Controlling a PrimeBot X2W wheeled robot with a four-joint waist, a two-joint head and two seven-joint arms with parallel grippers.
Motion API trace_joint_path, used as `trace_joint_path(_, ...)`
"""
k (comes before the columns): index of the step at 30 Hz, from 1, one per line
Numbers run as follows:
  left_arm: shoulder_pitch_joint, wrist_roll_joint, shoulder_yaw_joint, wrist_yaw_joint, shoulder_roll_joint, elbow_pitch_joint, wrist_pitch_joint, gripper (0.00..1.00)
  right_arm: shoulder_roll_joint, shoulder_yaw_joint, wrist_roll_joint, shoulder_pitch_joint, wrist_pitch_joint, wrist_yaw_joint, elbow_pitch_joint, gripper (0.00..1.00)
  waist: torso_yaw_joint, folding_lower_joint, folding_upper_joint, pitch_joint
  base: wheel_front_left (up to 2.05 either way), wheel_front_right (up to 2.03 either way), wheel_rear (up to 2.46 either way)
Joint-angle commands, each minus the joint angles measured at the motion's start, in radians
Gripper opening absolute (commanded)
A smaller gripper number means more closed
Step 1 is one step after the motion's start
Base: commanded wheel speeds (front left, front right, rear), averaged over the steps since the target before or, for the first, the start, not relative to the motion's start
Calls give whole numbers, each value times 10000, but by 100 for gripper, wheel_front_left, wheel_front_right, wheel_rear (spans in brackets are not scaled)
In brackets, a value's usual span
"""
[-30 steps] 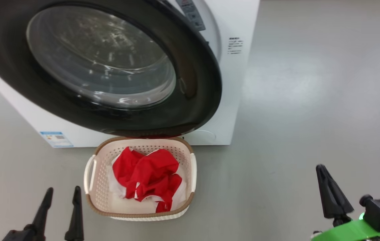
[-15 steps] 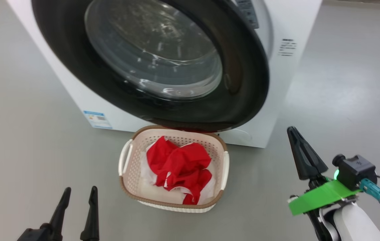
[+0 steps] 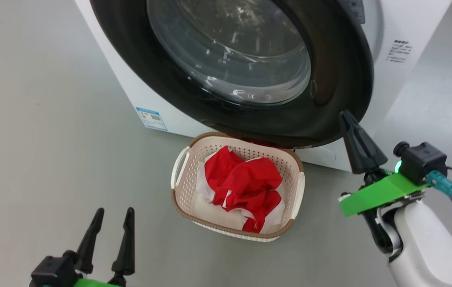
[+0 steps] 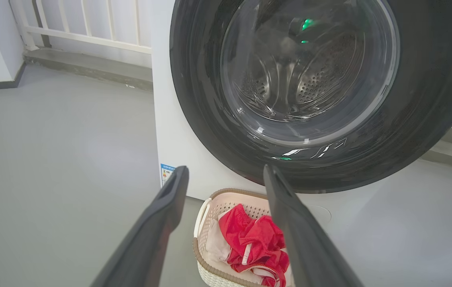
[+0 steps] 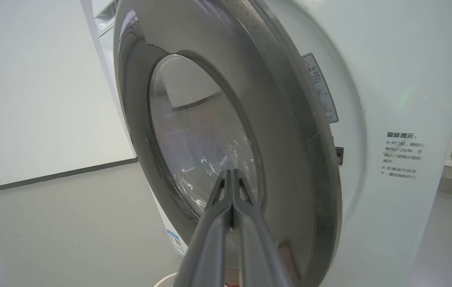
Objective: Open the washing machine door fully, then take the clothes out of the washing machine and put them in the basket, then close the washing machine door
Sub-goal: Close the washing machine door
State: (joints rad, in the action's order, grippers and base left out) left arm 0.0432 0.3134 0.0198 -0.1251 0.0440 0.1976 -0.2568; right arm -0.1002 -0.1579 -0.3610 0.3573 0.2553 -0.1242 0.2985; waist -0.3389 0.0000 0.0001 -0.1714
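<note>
Closing in on the door edge: the right gripper (image 3: 347, 117) has its fingers pressed together, and vs 1 s ago its tip sits far nearer the washing machine door (image 3: 341, 71), now at the lower-right rim; touching or just short, can't tell. The head cam has swung too, so part of that shift is the view's, but the gap to the rim has really shrunk. The left gripper (image 3: 115, 211) has its fingers apart, holds nothing, low and well apart from the basket (image 3: 184, 187). The clothes (image 3: 245, 183) lie heaped in the basket as before, so unloading looks done and the step in hand is prob. the last: push the door shut. The door stands upright in front of the washing machine (image 3: 409, 24), face pointing out twd the robot, free edge on the robot's right, seemingly ajar in the right wrist view. Being round, it has no long axis. The basket's long axis runs left to right along the machine's front, handles left and right, far side under the door's bottom rim.
</note>
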Motion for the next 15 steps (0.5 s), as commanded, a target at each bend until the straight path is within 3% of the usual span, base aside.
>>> trace_joint_path(1,389,91,-223,-56,64,-205,-49,100,-81,-123,17,487,65,-65,-157,0,-207,0,-1,-308,0,0,0)
trace_joint_path(15,1065,388,198,-56,63,-230,-49,100,-558,500,115,1852,65,-65,64,0,-410,0,-1,-1367,0,0,0)
